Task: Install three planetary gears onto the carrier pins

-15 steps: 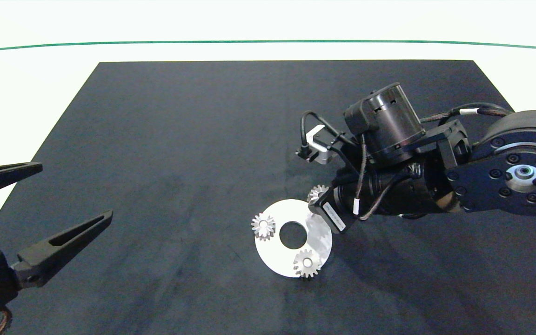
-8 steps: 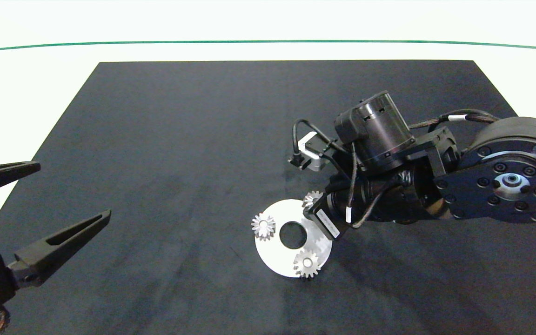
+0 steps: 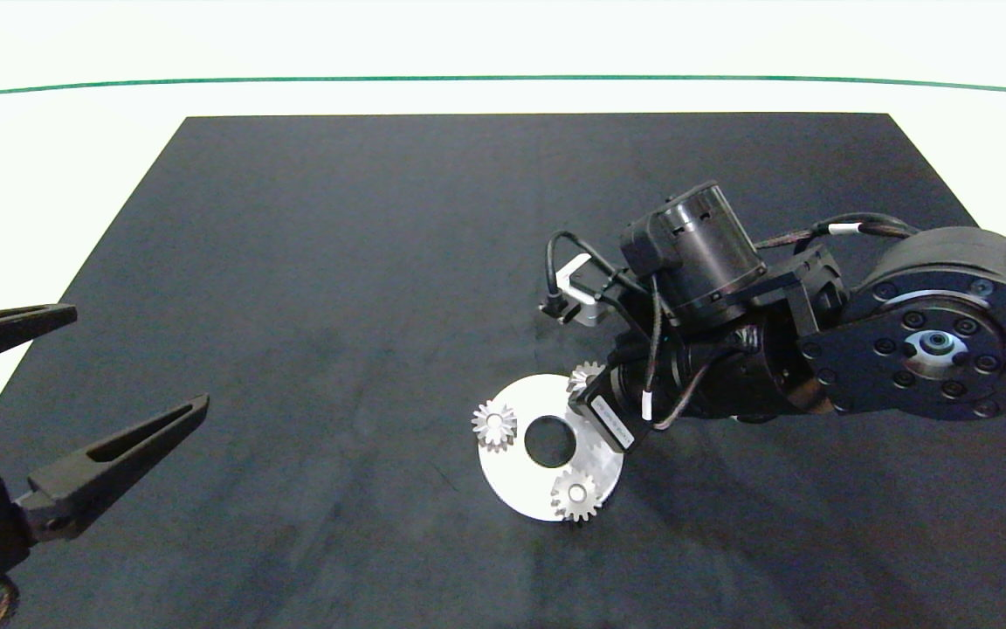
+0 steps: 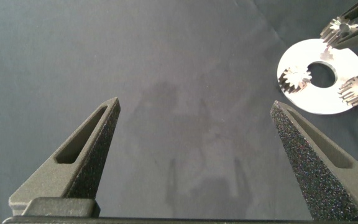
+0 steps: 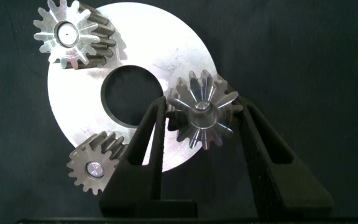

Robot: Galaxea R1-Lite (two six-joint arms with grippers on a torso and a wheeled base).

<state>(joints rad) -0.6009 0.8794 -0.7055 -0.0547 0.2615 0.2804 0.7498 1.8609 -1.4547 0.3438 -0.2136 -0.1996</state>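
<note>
Disc: white flat ring (image 3: 516, 485) with a large round hole in the middle, lying on the dark mat (image 3: 381, 262) that covers the surface (image 3: 49, 175).
Gears on pins: two small silver gears already sit on the disc, one at its left edge (image 3: 494, 425) and one at its near edge (image 3: 576, 494); in the right wrist view a pale pin end shows in the middle of each (image 5: 65, 32) (image 5: 94, 167).
Third gear: it (image 5: 202, 116) is between the two fingers of the right hand, above the far right part of the disc and tilted; I cannot tell if it is on its pin.
Right hand: it (image 5: 202, 127) is closed on the third gear, one finger on each side of the teeth; the arm comes from the right and hides most of this gear in the head view, only some teeth show (image 3: 584, 376).
Left hand: it (image 3: 75, 384) is wide open and holds nothing, at the left edge of the mat, well apart from the disc.
</note>
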